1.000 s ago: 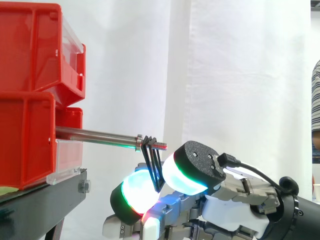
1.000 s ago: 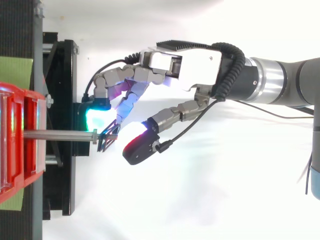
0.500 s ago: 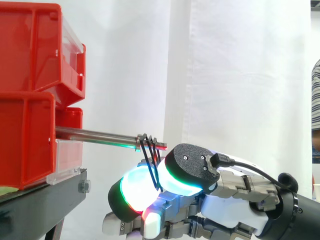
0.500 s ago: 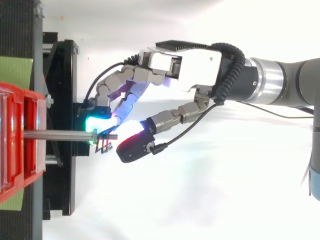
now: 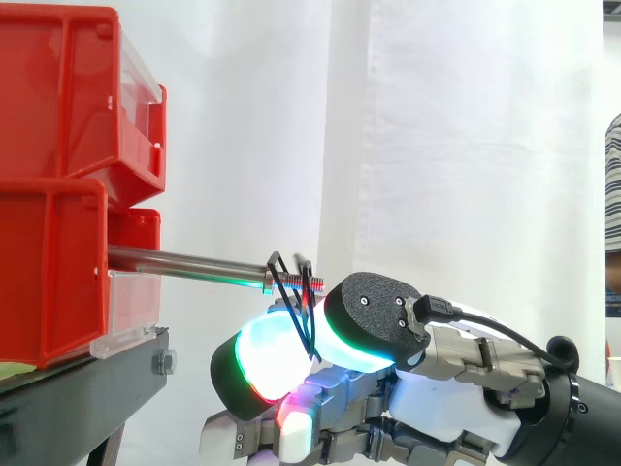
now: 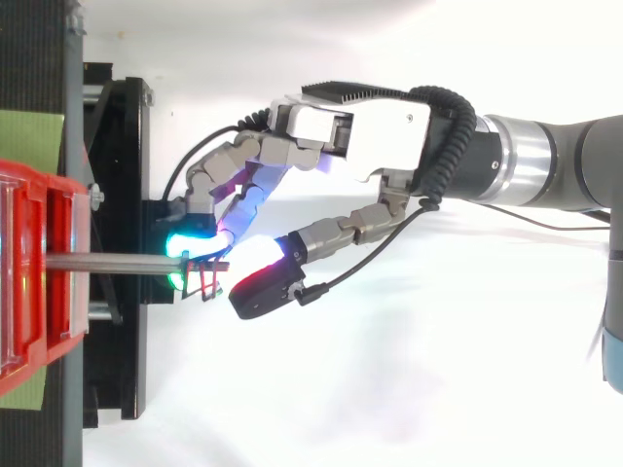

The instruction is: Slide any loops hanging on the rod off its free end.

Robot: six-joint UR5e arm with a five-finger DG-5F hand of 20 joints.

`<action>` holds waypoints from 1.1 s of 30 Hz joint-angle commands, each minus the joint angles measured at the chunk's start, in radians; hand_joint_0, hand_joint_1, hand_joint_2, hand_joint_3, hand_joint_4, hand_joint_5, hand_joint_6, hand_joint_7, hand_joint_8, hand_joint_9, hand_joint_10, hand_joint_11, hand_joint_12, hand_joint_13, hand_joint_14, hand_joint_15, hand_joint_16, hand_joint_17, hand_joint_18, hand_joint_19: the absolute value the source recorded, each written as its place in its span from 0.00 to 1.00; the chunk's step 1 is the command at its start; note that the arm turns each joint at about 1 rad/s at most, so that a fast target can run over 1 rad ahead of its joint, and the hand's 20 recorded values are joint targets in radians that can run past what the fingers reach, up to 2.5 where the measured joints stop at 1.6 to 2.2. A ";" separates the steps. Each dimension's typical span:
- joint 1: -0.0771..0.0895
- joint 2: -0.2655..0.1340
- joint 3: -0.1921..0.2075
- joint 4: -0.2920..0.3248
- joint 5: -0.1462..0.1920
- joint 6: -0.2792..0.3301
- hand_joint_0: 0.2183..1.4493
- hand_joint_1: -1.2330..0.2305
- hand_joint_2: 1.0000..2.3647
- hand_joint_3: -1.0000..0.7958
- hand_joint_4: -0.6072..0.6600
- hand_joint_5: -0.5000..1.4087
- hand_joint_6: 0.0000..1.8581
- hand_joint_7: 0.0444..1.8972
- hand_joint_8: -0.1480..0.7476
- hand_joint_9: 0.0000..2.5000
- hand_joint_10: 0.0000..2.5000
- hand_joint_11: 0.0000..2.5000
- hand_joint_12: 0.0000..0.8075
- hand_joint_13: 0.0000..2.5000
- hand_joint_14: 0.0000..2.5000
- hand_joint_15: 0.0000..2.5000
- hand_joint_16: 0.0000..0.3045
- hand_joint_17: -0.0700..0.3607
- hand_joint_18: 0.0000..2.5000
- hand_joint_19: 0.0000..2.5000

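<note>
the red bins [image 5: 58, 175] stand at left; the hand [image 6: 370, 131] comes from the right beneath the rod [image 5: 184, 261], its glowing pads [image 5: 262, 359] pinched together on the black loops [image 5: 294, 309] hanging at the threaded free end. the slide-off looks nearly done: next, a short pull right along the rod, minding the threads. right of the tip there is open room.

Hand [image 6: 380, 136]: silver-grey metal shell, black ribbed top edge, segmented grey fingers.
Fingertips [image 5: 267, 354]: thick black-backed pads glowing white-cyan with green and red rims; small screws in one black cap.
Wrist [image 6: 521, 156]: polished silver ring, 3 o'clock of the palm.
Arm [image 6: 594, 156]: grey tube, pale blue cap.
</note>
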 commanded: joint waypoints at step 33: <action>-0.007 0.000 -0.026 -0.034 -0.015 0.012 0.20 0.35 0.45 0.51 0.39 0.22 0.47 0.54 0.52 0.47 0.00 0.12 0.50 0.31 0.00 0.04 0.20 0.48 0.33 0.11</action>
